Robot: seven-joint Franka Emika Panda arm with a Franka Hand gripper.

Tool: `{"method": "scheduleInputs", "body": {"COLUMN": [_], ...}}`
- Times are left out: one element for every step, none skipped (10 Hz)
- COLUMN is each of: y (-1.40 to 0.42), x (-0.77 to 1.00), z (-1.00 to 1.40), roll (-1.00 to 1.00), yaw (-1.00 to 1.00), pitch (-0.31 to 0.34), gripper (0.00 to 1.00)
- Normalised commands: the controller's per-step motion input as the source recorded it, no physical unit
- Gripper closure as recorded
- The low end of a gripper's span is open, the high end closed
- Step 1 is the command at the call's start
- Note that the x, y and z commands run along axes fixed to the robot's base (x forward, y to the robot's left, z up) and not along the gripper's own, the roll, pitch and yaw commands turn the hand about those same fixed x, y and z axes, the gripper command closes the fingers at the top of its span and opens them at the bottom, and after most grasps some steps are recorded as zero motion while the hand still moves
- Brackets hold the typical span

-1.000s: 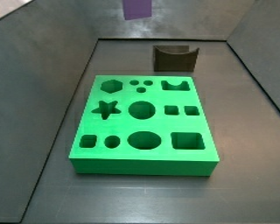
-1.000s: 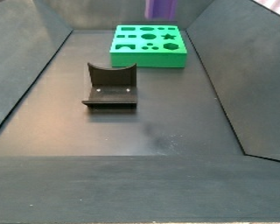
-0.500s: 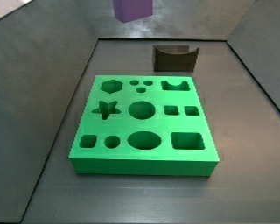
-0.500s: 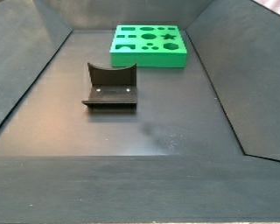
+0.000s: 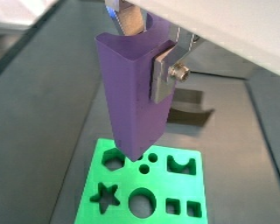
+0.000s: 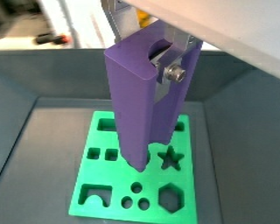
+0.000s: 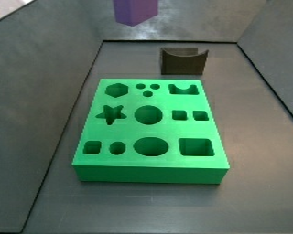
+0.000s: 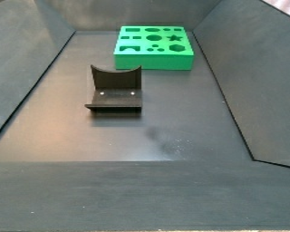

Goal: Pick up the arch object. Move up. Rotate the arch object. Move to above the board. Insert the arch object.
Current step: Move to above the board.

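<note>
The arch object (image 5: pixel 136 96) is a long slim purple prism with a notch in its upper end, and it hangs upright in both wrist views. My gripper (image 5: pixel 146 48) is shut on its top, one silver finger (image 5: pixel 166 72) pressed flat against its side. Both wrist views show the gripper (image 6: pixel 149 48) holding the arch object (image 6: pixel 143 96) high above the board (image 5: pixel 122 186). The board (image 6: pixel 108 179) is a thick green slab with many shaped holes. In a side view only the arch object's lower end (image 7: pixel 135 9) shows at the upper edge, far above the board (image 7: pixel 113 132); the gripper is out of frame there.
The fixture (image 8: pixel 115 89), a dark bracket on a base plate, stands on the grey floor in front of the board (image 8: pixel 154 61) in a side view. It is behind the board in the side view showing the fixture (image 7: pixel 183 60). Sloped grey walls enclose the floor.
The arch object's lower end has drifted slightly left along the top edge of a side view. It left the top of the side view with the fixture in front.
</note>
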Motion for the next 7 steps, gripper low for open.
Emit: {"method": "scheduleInputs", "body": {"y": [-0.07, -0.05, -0.05, -0.04, -0.04, -0.03, -0.02], "x": [0.08, 0.08, 0.08, 0.08, 0.08, 0.08, 0.08], "z": [0.02, 0.03, 0.03, 0.03, 0.02, 0.02, 0.02], "roll": [0.00, 0.00, 0.01, 0.01, 0.02, 0.03, 0.04], "yaw": [1.00, 1.00, 1.00, 1.00, 1.00, 0.98, 0.72], "pitch": [0.178, 0.194, 0.211, 0.233, 0.254, 0.292, 0.253], "gripper": [1.00, 1.00, 1.00, 1.00, 1.00, 1.00, 1.00]}}
